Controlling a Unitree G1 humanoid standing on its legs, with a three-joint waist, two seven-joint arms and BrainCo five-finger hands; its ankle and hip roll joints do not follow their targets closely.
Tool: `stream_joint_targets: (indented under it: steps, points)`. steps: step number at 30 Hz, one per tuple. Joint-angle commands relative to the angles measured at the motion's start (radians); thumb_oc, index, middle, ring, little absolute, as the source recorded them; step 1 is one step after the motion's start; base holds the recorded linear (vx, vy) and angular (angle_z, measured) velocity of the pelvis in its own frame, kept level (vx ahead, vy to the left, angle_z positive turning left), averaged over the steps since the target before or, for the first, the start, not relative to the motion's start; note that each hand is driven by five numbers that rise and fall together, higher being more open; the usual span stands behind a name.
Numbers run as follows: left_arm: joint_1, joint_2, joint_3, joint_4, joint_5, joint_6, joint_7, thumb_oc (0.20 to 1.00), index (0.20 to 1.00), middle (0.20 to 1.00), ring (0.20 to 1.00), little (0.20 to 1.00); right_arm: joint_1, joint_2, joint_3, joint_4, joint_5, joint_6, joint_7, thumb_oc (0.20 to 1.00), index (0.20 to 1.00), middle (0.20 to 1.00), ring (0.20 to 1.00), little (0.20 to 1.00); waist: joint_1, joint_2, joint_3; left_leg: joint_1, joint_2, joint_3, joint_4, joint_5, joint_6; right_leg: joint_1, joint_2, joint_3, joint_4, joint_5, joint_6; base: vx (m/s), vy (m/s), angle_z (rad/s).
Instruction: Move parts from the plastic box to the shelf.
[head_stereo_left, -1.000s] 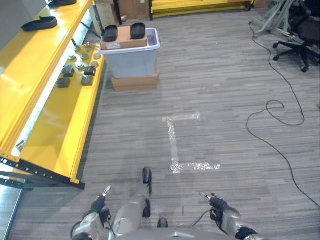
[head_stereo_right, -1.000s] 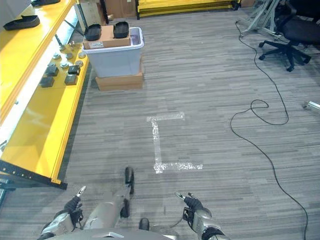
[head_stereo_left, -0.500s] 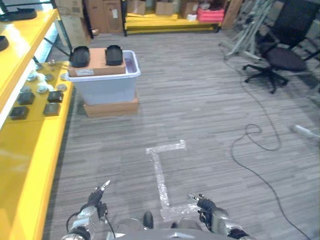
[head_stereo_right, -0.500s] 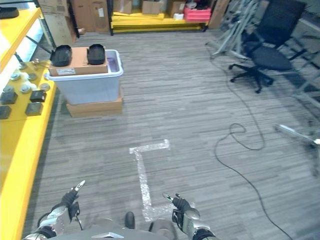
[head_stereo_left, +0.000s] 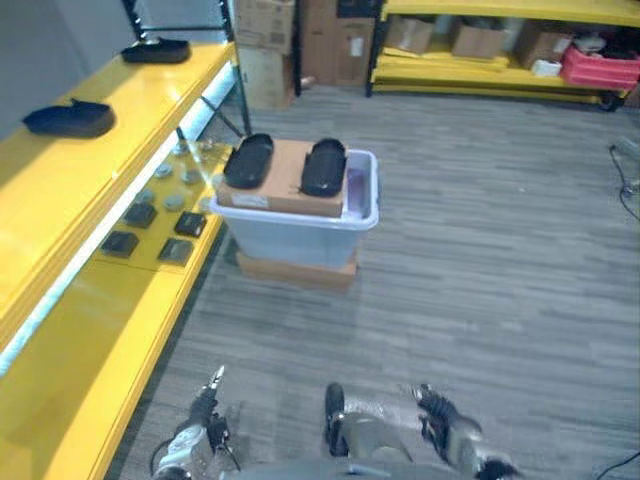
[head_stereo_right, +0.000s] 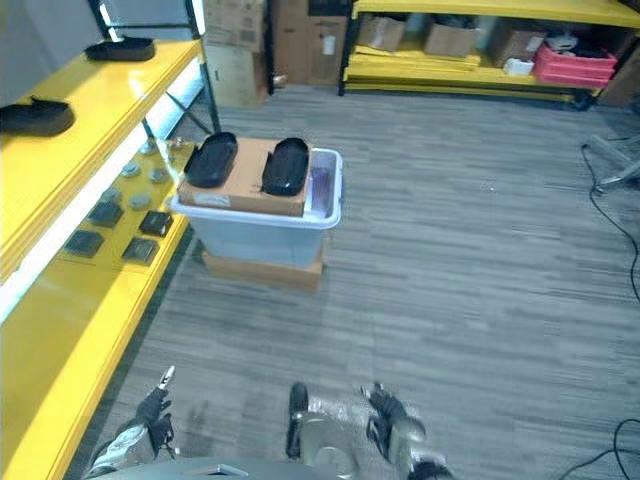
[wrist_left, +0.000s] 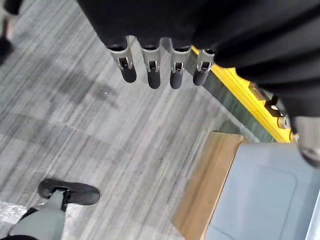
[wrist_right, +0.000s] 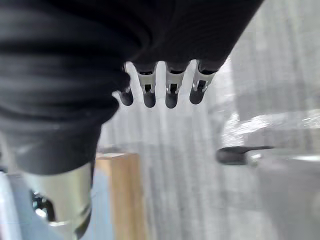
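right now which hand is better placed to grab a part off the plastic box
Neither by much: both hang open and empty, well short of the plastic box. Slight edge to the left hand, since the box and the yellow shelf lie left of centre; the right hand would reach across.

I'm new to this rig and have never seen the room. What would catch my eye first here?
The long yellow shelf along the left, with small dark and round parts in rows on its lower level and black trays on top. Beside its far end stands the pale plastic box on a flat carton, topped by a cardboard box carrying two black oval trays. Low in front hang the left hand and right hand, open and empty.
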Motion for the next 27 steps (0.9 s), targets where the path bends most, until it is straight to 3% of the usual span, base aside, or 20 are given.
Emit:
stream_joint_targets:
  steps: [1, 3, 4, 5, 6, 8, 9, 10, 13, 15, 17, 18, 20, 27]
  points:
    - [-0.008, 0.039, 0.011, -0.036, -0.035, 0.001, 0.016, 1.000, 1.000, 1.000, 1.000, 1.000, 0.066, -0.019, 0.028, -0.019, 0.011, -0.002, -0.032, 1.000, 1.000, 1.000, 1.000, 1.000, -0.005, -0.078, -0.016, -0.197, 0.124, 0.045, 0.198, 0.252, 0.025, 0.136, -0.102, 0.046, -0.196, 0.077, 0.175, 0.36, -0.301, 0.05]
    - [-0.023, 0.039, 0.011, -0.045, -0.045, 0.015, 0.021, 1.000, 1.000, 1.000, 1.000, 1.000, 0.073, -0.026, 0.021, -0.014, 0.016, -0.011, -0.042, 1.000, 1.000, 1.000, 1.000, 1.000, 0.002, -0.089, -0.006, -0.329, 0.130, 0.078, 0.282, 0.238, 0.039, 0.172, -0.097, 0.028, -0.200, 0.060, 0.158, 0.36, -0.207, -0.10]
    - [-0.033, 0.043, 0.010, -0.053, -0.045, 0.009, 0.017, 1.000, 1.000, 1.000, 1.000, 1.000, 0.075, -0.026, 0.006, -0.007, 0.017, -0.023, -0.042, 1.000, 1.000, 1.000, 1.000, 1.000, 0.022, -0.090, 0.018, -0.428, 0.104, 0.122, 0.218, 0.196, 0.062, 0.230, -0.088, 0.012, -0.212, 0.036, 0.160, 0.39, -0.045, -0.18]
    - [-0.032, 0.044, 0.011, -0.058, -0.053, 0.004, 0.016, 1.000, 1.000, 1.000, 1.000, 1.000, 0.073, -0.022, 0.002, -0.012, 0.012, -0.021, -0.046, 1.000, 1.000, 1.000, 1.000, 1.000, 0.031, -0.086, 0.024, -0.434, 0.084, 0.140, 0.114, 0.183, 0.066, 0.246, -0.086, 0.010, -0.218, 0.027, 0.169, 0.54, 0.091, -0.57]
    - [-0.024, 0.043, 0.010, -0.067, -0.056, -0.006, 0.011, 1.000, 1.000, 1.000, 1.000, 1.000, 0.071, -0.019, 0.000, -0.028, 0.005, -0.005, -0.061, 1.000, 1.000, 1.000, 1.000, 1.000, 0.048, -0.074, 0.029, -0.434, 0.054, 0.160, -0.126, 0.193, 0.062, 0.271, -0.079, 0.012, -0.229, 0.015, 0.186, 0.50, 0.210, -0.62]
    - [-0.017, 0.042, -0.001, -0.081, -0.055, -0.004, 0.008, 1.000, 1.000, 1.000, 1.000, 1.000, 0.081, -0.023, 0.006, -0.052, 0.016, 0.003, -0.083, 1.000, 1.000, 1.000, 1.000, 1.000, 0.065, -0.046, 0.020, -0.462, 0.051, 0.158, -0.364, 0.284, 0.033, 0.292, -0.055, 0.029, -0.233, 0.004, 0.195, 0.44, 0.180, -0.45]
    - [-0.016, 0.041, -0.002, -0.082, -0.055, -0.003, 0.008, 1.000, 1.000, 1.000, 1.000, 1.000, 0.082, -0.024, 0.006, -0.053, 0.017, 0.003, -0.084, 1.000, 1.000, 1.000, 1.000, 1.000, 0.065, -0.045, 0.021, -0.458, 0.049, 0.157, -0.377, 0.294, 0.031, 0.295, -0.056, 0.030, -0.232, 0.002, 0.195, 0.29, 0.094, -0.17]
    - [-0.010, 0.042, -0.003, -0.092, -0.047, 0.003, 0.004, 1.000, 1.000, 1.000, 1.000, 1.000, 0.092, -0.027, 0.011, -0.063, 0.025, -0.002, -0.090, 1.000, 1.000, 1.000, 1.000, 1.000, 0.076, -0.033, 0.023, -0.495, 0.048, 0.153, -0.416, 0.341, 0.015, 0.314, -0.043, 0.039, -0.231, -0.006, 0.190, 0.26, 0.080, -0.20]
    - [0.002, 0.047, 0.016, -0.111, -0.029, 0.014, 0.000, 1.000, 1.000, 1.000, 1.000, 1.000, 0.082, -0.028, 0.029, -0.081, 0.043, -0.014, -0.095, 1.000, 1.000, 1.000, 1.000, 1.000, 0.104, -0.029, 0.017, -0.531, 0.035, 0.114, -0.403, 0.352, 0.024, 0.333, -0.049, 0.069, -0.214, -0.039, 0.191, 0.25, 0.121, -0.57]
    - [0.011, 0.054, 0.029, -0.105, -0.014, 0.008, 0.009, 1.000, 1.000, 1.000, 1.000, 1.000, 0.067, -0.025, 0.032, -0.086, 0.066, -0.014, -0.089, 1.000, 1.000, 1.000, 1.000, 1.000, 0.115, -0.029, 0.014, -0.518, 0.036, 0.130, -0.376, 0.335, 0.043, 0.350, -0.060, 0.059, -0.189, -0.071, 0.197, 0.25, 0.122, -1.14]
    - [0.010, 0.079, 0.040, -0.071, -0.021, -0.007, 0.016, 1.000, 1.000, 1.000, 1.000, 1.000, 0.045, -0.001, 0.018, -0.085, 0.085, -0.017, -0.070, 1.000, 1.000, 1.000, 1.000, 1.000, 0.147, -0.022, 0.008, -0.416, 0.025, 0.140, -0.399, 0.274, 0.073, 0.358, -0.107, -0.059, -0.138, -0.107, 0.217, 0.28, 0.123, -1.39]
    - [0.009, 0.084, 0.042, -0.068, -0.038, -0.015, 0.024, 1.000, 1.000, 1.000, 1.000, 1.000, 0.027, 0.002, 0.026, -0.083, 0.066, -0.016, -0.065, 1.000, 1.000, 1.000, 1.000, 1.000, 0.163, -0.018, 0.002, -0.399, 0.029, 0.152, -0.413, 0.267, 0.073, 0.353, -0.128, -0.108, -0.141, -0.102, 0.224, 0.07, 0.042, -0.72]
    - [-0.002, 0.089, 0.041, -0.071, -0.056, -0.019, 0.029, 1.000, 1.000, 1.000, 1.000, 1.000, -0.005, 0.007, 0.038, -0.072, 0.057, -0.017, -0.071, 1.000, 1.000, 1.000, 1.000, 1.000, 0.181, -0.017, -0.002, -0.409, 0.029, 0.163, -0.411, 0.263, 0.076, 0.347, -0.145, -0.130, -0.149, -0.102, 0.233, -0.07, -0.007, -0.20]
    - [-0.016, 0.080, 0.030, -0.077, -0.039, -0.001, 0.026, 1.000, 1.000, 1.000, 1.000, 1.000, -0.007, 0.020, 0.048, -0.060, 0.065, -0.026, -0.099, 1.000, 1.000, 1.000, 1.000, 1.000, 0.195, -0.036, -0.018, -0.428, 0.032, 0.147, -0.455, 0.276, 0.079, 0.314, -0.143, -0.130, -0.207, -0.062, 0.248, 0.00, -0.068, 0.07]
